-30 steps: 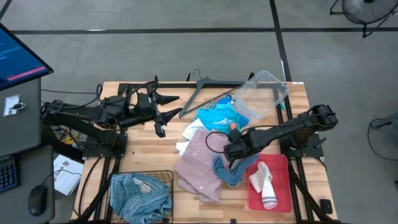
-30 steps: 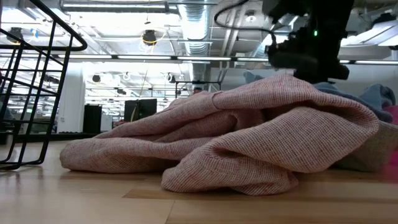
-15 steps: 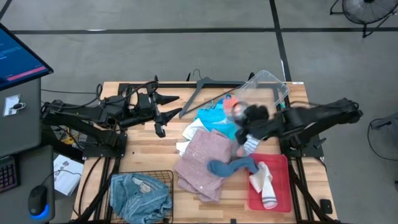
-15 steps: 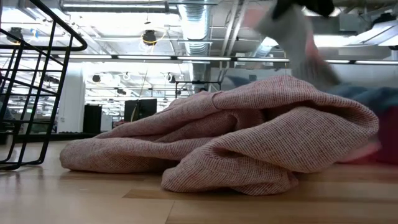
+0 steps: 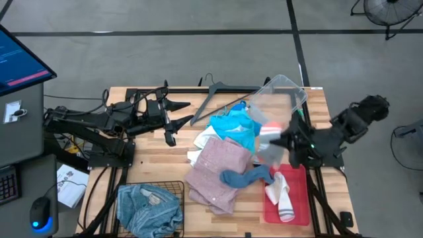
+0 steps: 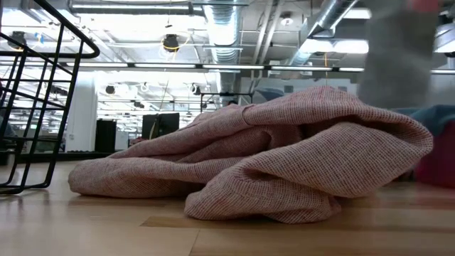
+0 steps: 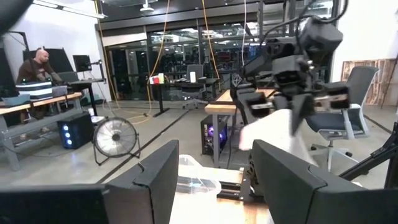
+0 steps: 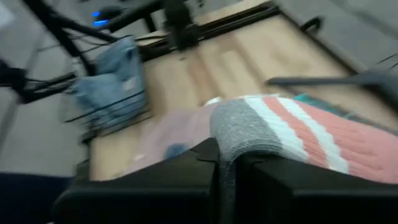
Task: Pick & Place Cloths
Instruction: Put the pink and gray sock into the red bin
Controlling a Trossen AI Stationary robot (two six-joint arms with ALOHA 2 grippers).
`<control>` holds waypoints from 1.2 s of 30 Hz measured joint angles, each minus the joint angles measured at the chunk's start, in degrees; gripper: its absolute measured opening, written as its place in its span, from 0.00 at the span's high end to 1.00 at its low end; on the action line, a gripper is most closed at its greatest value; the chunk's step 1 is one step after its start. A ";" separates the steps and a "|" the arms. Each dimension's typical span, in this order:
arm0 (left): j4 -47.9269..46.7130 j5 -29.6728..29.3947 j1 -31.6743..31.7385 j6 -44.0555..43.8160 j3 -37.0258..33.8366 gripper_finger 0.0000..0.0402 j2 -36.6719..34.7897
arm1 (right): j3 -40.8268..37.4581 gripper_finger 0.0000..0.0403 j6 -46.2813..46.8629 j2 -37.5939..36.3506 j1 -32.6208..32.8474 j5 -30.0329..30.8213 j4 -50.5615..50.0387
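Observation:
My right gripper [image 5: 285, 142] hovers over the far end of the red tray [image 5: 297, 211] and is shut on a striped sock [image 5: 269, 137] with grey, white and pink bands. A grey-blue sock [image 5: 248, 176] lies across the right edge of the dusty pink garment [image 5: 213, 173]. The turquoise cloth [image 5: 236, 125] and a white cloth [image 5: 197, 142] lie beyond it. A white sock [image 5: 281, 195] rests in the tray. Blue denim [image 5: 149, 210] fills the wire basket. My left gripper [image 5: 180, 114] waits open at the far left. My right gripper pinches the striped sock between its two fingers [image 8: 186, 165] at the sock's grey end [image 8: 239, 127]. The banded part [image 8: 311, 134] bulges out ahead of the fingers. The sock is lifted clear of the table and hangs blurred to the right of the pink garment [image 6: 398, 57].
A clear plastic container [image 5: 281, 99] and a grey hanger [image 5: 218, 92] lie at the far edge. The black wire basket [image 5: 173, 188] stands at the near left corner. Bare wood shows between the left arm and the basket [image 5: 149, 155].
My right gripper has risen from the cloth pile with the striped sock and swung toward the table's right edge, over the red tray. The grey-blue sock beneath it is uncovered and lies stretched out. The left arm has kept still.

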 joint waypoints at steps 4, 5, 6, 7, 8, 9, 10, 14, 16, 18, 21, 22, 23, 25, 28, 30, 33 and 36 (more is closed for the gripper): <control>0.00 0.00 0.00 1.20 0.00 0.54 0.00 | -0.19 1.00 8.01 0.08 9.91 1.23 -0.08; 0.00 0.00 0.00 1.23 0.00 0.54 0.00 | -0.16 1.00 10.30 0.11 12.03 1.68 -0.27; 0.00 0.00 0.00 1.24 0.00 0.54 0.00 | -0.15 1.00 12.90 0.47 14.26 2.36 -1.01; 0.00 0.00 0.00 1.24 0.00 0.54 0.00 | -0.14 1.00 15.88 0.95 16.19 3.28 -2.46; 0.00 0.00 0.00 1.24 0.00 0.54 0.00 | -0.14 1.00 19.28 1.67 18.22 3.91 -4.41; 0.00 0.00 0.00 1.24 0.00 0.54 0.00 | -0.16 1.00 23.39 2.66 20.06 4.01 -6.66; -0.02 0.00 -0.02 1.24 0.00 0.54 0.00 | -0.19 1.00 28.09 3.71 21.72 4.05 -9.56; 0.00 0.00 0.00 1.24 0.00 0.54 0.00 | -0.19 1.00 47.65 9.38 27.21 1.14 -20.90; -0.01 0.00 0.00 1.24 0.00 0.54 0.00 | -0.25 1.00 55.02 12.87 29.51 -1.38 -23.40; -0.02 0.00 0.00 1.24 0.00 0.54 0.00 | -0.25 1.00 59.87 16.22 31.12 -3.05 -23.28; -0.02 0.00 0.00 1.24 0.00 0.54 0.00 | -0.25 1.00 65.64 21.14 32.82 -4.46 -20.36; -0.02 0.00 0.00 1.24 0.00 0.54 0.00 | -0.25 1.00 67.34 22.54 33.21 -4.59 -19.17; -0.02 0.00 0.00 1.24 0.00 0.54 0.00 | -0.25 1.00 68.48 23.70 33.53 -5.01 -17.38; -0.02 0.00 0.00 1.24 0.00 0.54 0.00 | -0.25 1.00 69.55 25.82 33.96 -5.98 -13.62; -0.02 0.00 0.00 1.24 0.00 0.54 0.00 | -0.25 1.00 71.74 28.13 33.86 -7.28 -9.33; -0.02 0.00 0.00 1.24 0.00 0.54 0.00 | -0.25 1.00 73.16 28.57 33.86 -9.57 -5.22; -0.02 0.00 0.00 1.79 0.00 0.54 0.00 | -0.21 1.00 76.16 28.78 33.99 -11.30 -0.35; -0.02 0.02 0.00 2.64 0.00 0.54 0.00 | 0.98 1.00 76.73 28.86 34.40 -11.32 1.91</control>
